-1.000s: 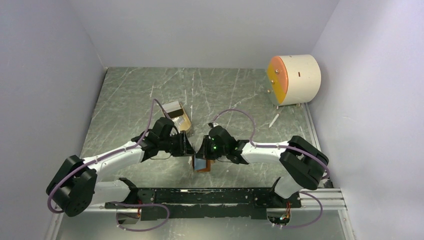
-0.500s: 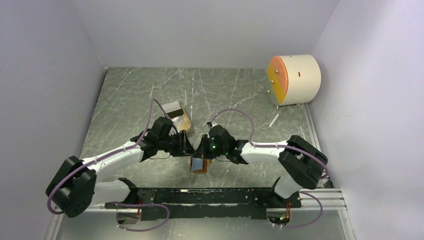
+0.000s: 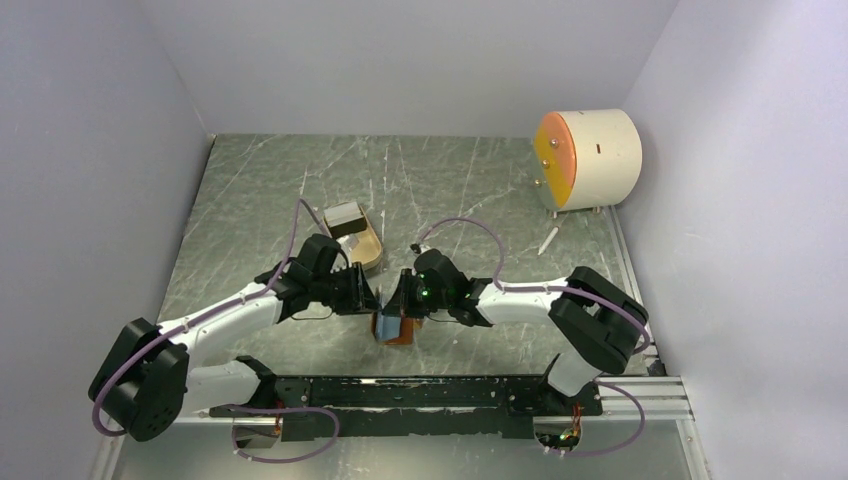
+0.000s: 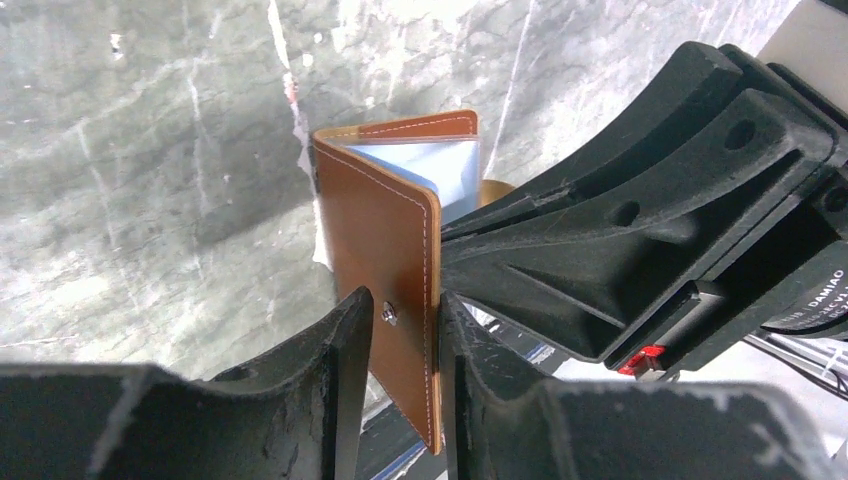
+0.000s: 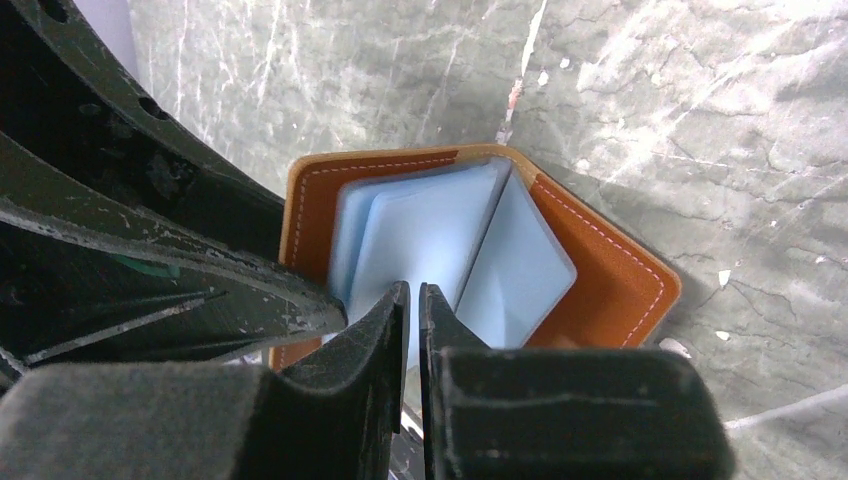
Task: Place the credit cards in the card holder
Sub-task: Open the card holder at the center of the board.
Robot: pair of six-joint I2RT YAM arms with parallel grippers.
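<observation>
The reddish-brown leather card holder (image 3: 400, 337) is held upright and open between both grippers, above the table near the front. My left gripper (image 4: 405, 320) holds its outer cover (image 4: 385, 220), beside the snap stud. My right gripper (image 5: 413, 300) is shut on the edge of a pale blue card (image 5: 425, 235) that stands inside the open holder (image 5: 610, 280), with more pale blue leaves on either side of it. In the top view the left gripper (image 3: 372, 297) and right gripper (image 3: 402, 298) nearly touch. A whitish card (image 3: 342, 211) and a dark grey card (image 3: 347, 227) lie at the tan tray.
The tan oval tray (image 3: 366, 251) sits just behind the left gripper. A white cylinder with an orange face (image 3: 590, 158) stands at the back right, and a small white stick (image 3: 548, 240) lies in front of it. A black rail (image 3: 420, 392) runs along the near edge.
Both grippers and the card holder have shifted slightly to the left. The grips are unchanged.
</observation>
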